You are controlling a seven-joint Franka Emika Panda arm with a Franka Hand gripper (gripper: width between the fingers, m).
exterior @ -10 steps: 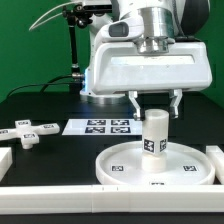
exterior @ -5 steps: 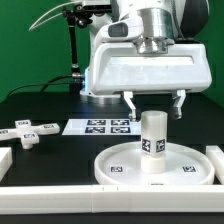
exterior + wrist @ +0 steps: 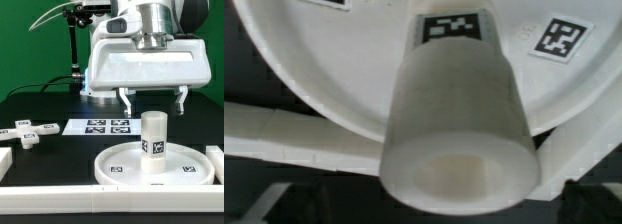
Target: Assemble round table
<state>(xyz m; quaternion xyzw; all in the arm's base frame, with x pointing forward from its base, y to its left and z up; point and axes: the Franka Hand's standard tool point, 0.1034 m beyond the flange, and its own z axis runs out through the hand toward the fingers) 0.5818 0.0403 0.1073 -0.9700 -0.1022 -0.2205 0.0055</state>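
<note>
The short cylindrical leg (image 3: 153, 140) stands upright at the middle of the large rimmed round disc (image 3: 112, 160), which lies flat on the table. My gripper (image 3: 153, 104) is open and empty, straight above the leg, its fingertips just above the leg's top. In the wrist view the leg (image 3: 455, 120) fills the middle, with the disc (image 3: 331, 50) beneath it. The cross-shaped foot piece (image 3: 28, 133) lies on the black table at the exterior view's left, apart from the disc.
The marker board (image 3: 105, 126) lies behind the disc. Plain white blocks border the work area at the front (image 3: 60, 196), the exterior view's left (image 3: 5, 158) and right (image 3: 215, 155). A black stand (image 3: 72, 50) rises at the back.
My gripper has risen off the leg and its fingers stand a little wider apart. The leg stays upright on the disc.
</note>
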